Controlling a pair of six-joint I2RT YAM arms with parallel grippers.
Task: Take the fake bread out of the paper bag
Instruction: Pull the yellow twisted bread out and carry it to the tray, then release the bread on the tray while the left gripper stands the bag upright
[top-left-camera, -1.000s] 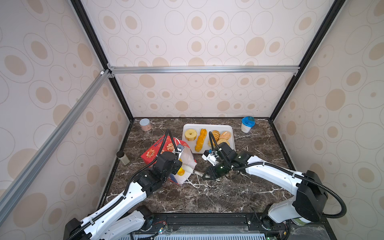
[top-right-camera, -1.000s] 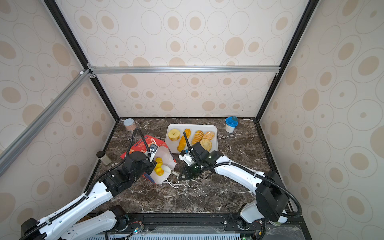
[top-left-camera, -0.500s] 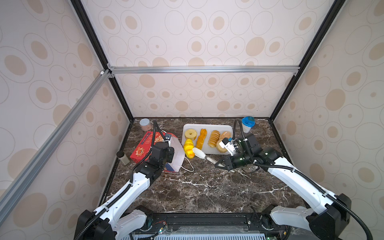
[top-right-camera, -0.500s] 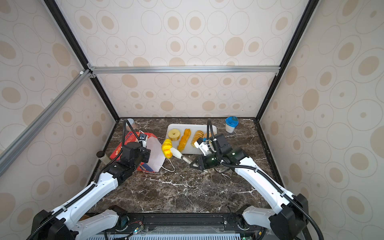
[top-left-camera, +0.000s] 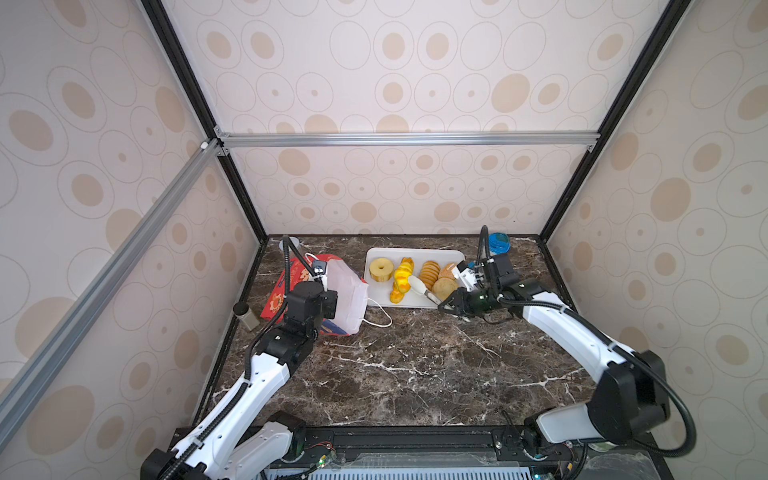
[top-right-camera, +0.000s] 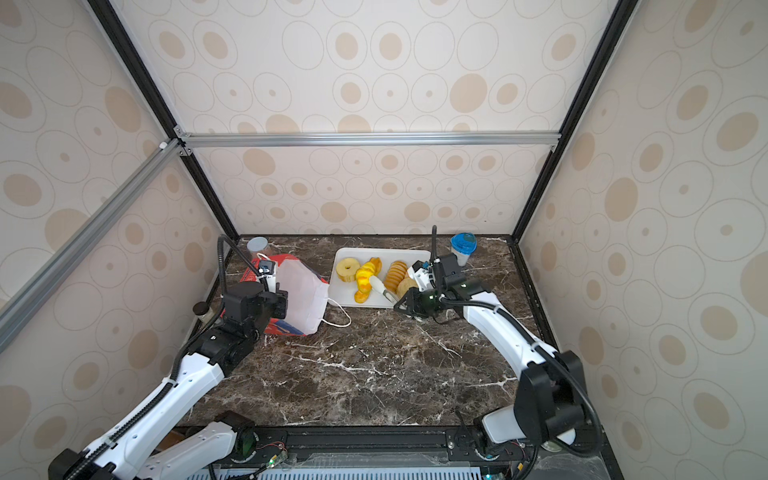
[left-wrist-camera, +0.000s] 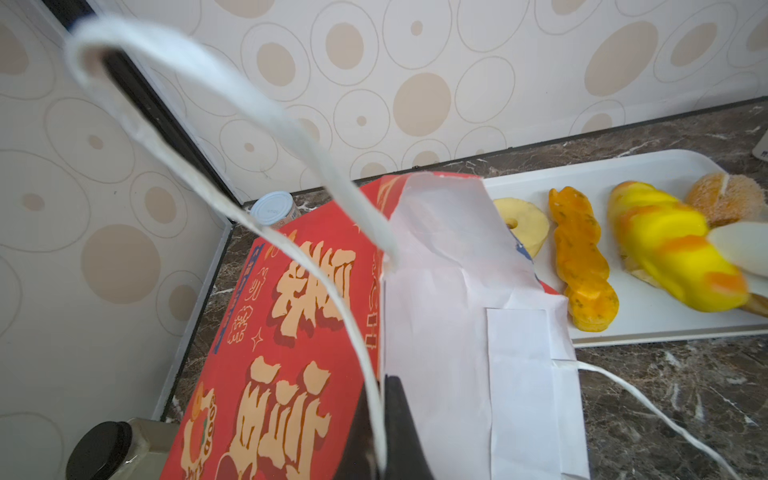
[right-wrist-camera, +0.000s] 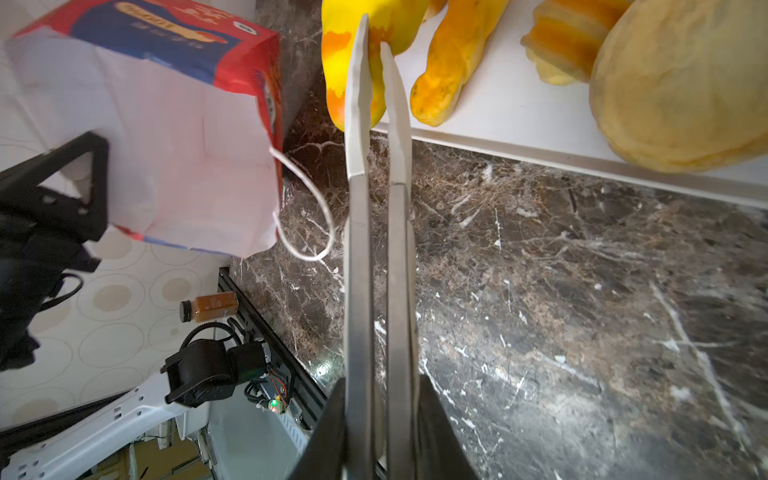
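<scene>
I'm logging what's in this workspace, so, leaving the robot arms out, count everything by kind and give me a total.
Fake bread: 6 (ring, twisted stick, yellow loaf, ridged loaf, two buns)
Paper bag: 1
White tray: 1
Lidded cups: 2
Black-capped bottle: 1
Tongs: 1
Total: 12

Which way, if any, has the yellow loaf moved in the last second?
Yes. The yellow loaf went right, from the bag mouth left of the tray to over the tray, held in the right gripper's tongs.
</scene>
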